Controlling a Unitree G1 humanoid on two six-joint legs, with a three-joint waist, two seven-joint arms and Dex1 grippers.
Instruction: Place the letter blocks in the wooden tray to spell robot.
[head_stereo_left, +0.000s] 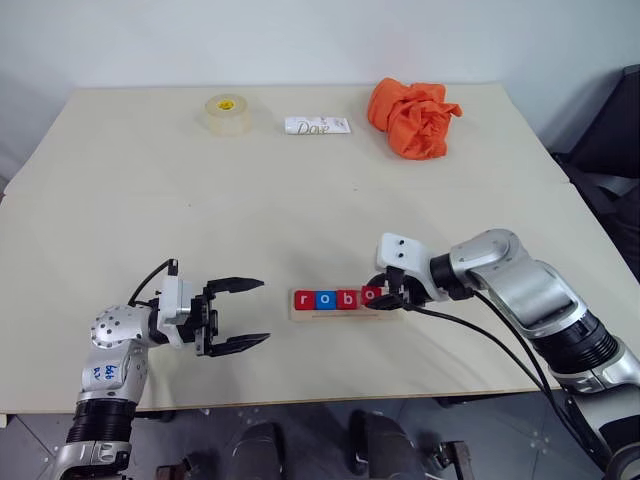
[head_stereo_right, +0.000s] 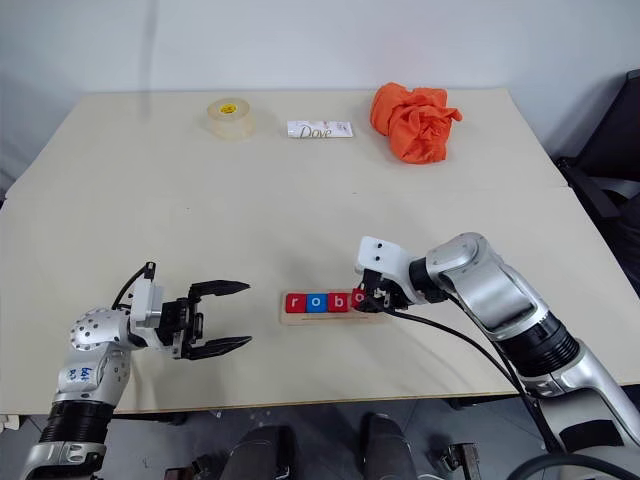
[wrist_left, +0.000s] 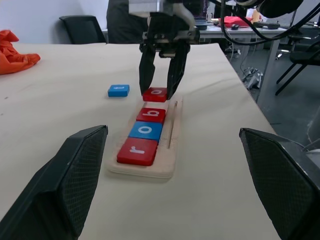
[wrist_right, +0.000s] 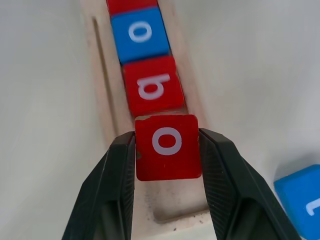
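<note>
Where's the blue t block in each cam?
Left eye view: hidden behind the right gripper.
Right eye view: hidden there too.
Left wrist view: blue t block lies on the table beside the wooden tray, away from its groove side.
Right wrist view: blue t block at the picture's edge, off the tray.
Shared landmark: the red o block in the right gripper.

Pale wooden tray (wrist_left: 172, 145): tiles red r (wrist_left: 137, 151), blue o (wrist_left: 146, 130), red b (wrist_left: 151, 114), red o (wrist_right: 168, 147); blue t (wrist_left: 118, 90); orange cloth (head_stereo_left: 412, 116); black fingers (wrist_right: 109, 185).
</note>
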